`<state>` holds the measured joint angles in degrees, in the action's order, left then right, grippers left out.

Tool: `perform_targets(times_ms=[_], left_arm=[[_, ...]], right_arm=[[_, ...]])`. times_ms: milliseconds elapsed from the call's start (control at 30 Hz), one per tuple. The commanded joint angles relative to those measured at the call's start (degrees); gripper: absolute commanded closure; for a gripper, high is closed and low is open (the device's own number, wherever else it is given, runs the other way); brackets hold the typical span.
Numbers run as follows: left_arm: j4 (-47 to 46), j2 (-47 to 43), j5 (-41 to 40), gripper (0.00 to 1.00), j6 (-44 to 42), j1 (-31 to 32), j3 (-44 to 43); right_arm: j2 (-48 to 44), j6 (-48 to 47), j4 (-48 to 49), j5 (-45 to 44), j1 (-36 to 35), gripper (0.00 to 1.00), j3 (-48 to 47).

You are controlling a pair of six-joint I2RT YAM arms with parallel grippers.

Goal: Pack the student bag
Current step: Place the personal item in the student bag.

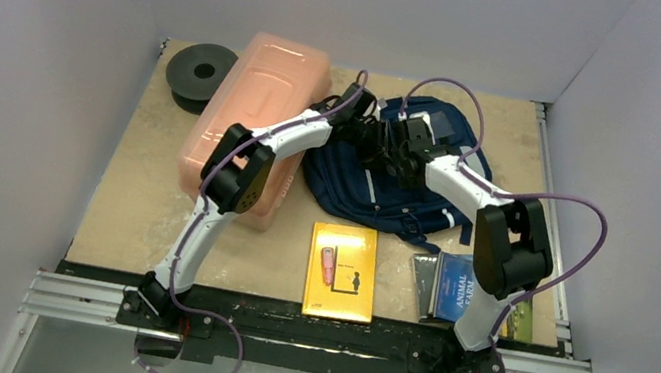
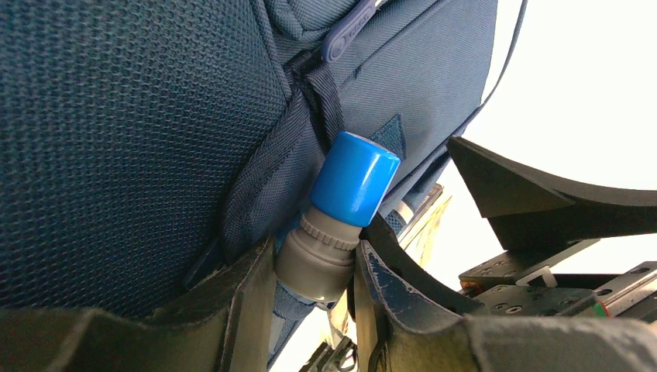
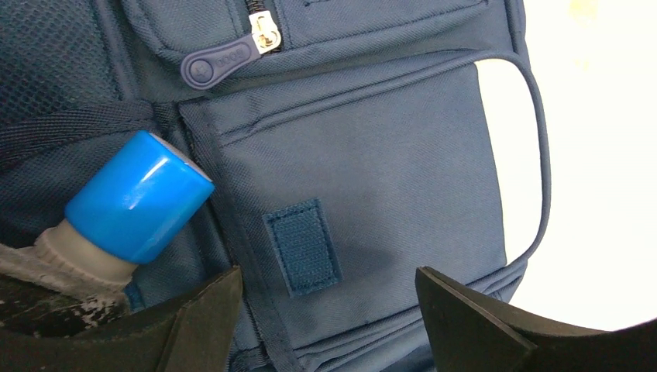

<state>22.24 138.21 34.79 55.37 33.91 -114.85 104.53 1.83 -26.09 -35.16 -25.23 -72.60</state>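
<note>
The student bag [image 1: 386, 191], navy blue, lies flat at the back middle of the table. My left gripper [image 2: 314, 283] is shut on the grey body of a small bottle with a blue cap [image 2: 352, 182]. The cap presses against the bag's mesh side [image 2: 132, 139] beside a strap. In the top view both grippers meet over the bag's upper part, left gripper [image 1: 371, 134] and right gripper [image 1: 404, 146]. My right gripper [image 3: 329, 298] is open, with nothing between its fingers, just over the front pocket and its velcro patch [image 3: 304, 246]. The blue-capped bottle [image 3: 135, 198] shows to its left.
A long pink translucent box [image 1: 256, 123] lies left of the bag, under the left arm. A black spool [image 1: 200, 74] sits at the back left. A yellow book [image 1: 342, 272] and a blue book [image 1: 457, 287] lie near the front edge.
</note>
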Motion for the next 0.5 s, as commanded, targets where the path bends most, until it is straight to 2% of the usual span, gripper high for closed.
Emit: perform_targets(times_ms=[0, 67, 133, 267, 467], left_arm=[[3.5, 1.8, -1.6, 1.00, 0.2, -0.7, 1.2], [3.5, 1.8, -1.6, 1.00, 0.2, -0.6, 1.2], [3.4, 2.0, -1.6, 1.00, 0.3, -0.6, 1.1], [3.5, 2.4, -1.2, 1.00, 0.4, -0.6, 0.9], [3.6, 2.6, -1.0, 1.00, 0.4, -0.7, 1.0]], right_arm=[[0.9, 1.0, 0.6, -1.1, -0.5, 0.10, 1.2], [1.1, 2.9, -0.6, -1.7, -0.5, 0.08, 1.0], [1.2, 4.0, -0.5, -2.4, -0.5, 0.14, 1.2], [0.5, 5.2, 1.3, -6.0, -0.5, 0.41, 2.0], [-3.4, 5.6, 5.5, -4.4, -0.4, 0.77, 2.0]])
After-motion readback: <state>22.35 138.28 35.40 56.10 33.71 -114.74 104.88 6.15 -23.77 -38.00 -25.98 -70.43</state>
